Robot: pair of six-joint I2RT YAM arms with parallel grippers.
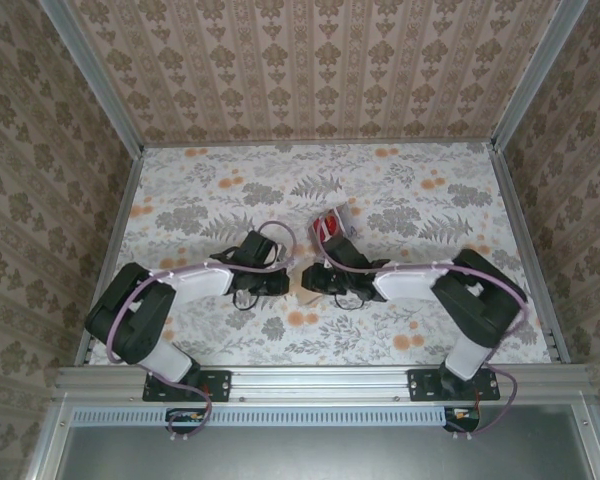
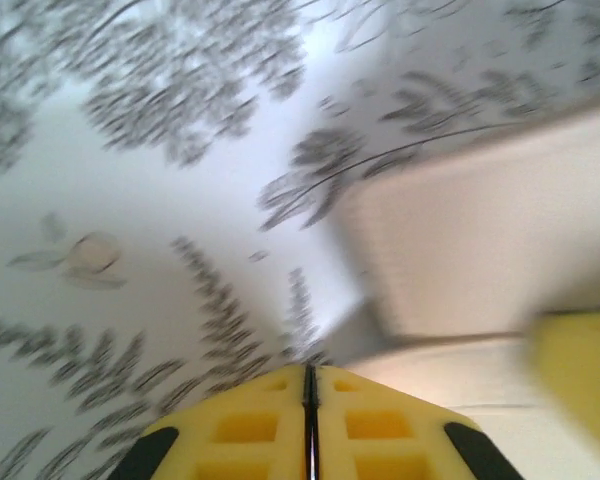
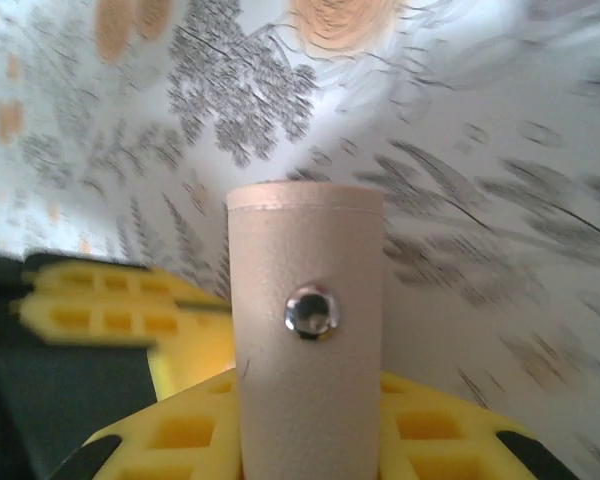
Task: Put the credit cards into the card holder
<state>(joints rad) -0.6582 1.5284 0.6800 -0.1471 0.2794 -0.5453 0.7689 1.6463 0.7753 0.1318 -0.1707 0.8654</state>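
Observation:
The tan card holder (image 3: 305, 260) stands upright between my right gripper's (image 3: 307, 395) yellow fingers, its silver snap facing the camera. My right gripper (image 1: 312, 278) is shut on it at the table's middle. Facing it, my left gripper (image 1: 278, 281) has its tips close to the holder. In the left wrist view the left gripper (image 2: 309, 372) is shut, pads pressed together with nothing between them, and the card holder (image 2: 480, 240) rises just ahead to the right. The red credit cards (image 1: 328, 228) lie in a small pile just behind the right gripper, untouched.
A floral cloth covers the table (image 1: 210, 200). Patterned walls and metal rails (image 1: 115, 240) close in the left, right and back sides. Both arm bases stand at the near edge (image 1: 320, 380).

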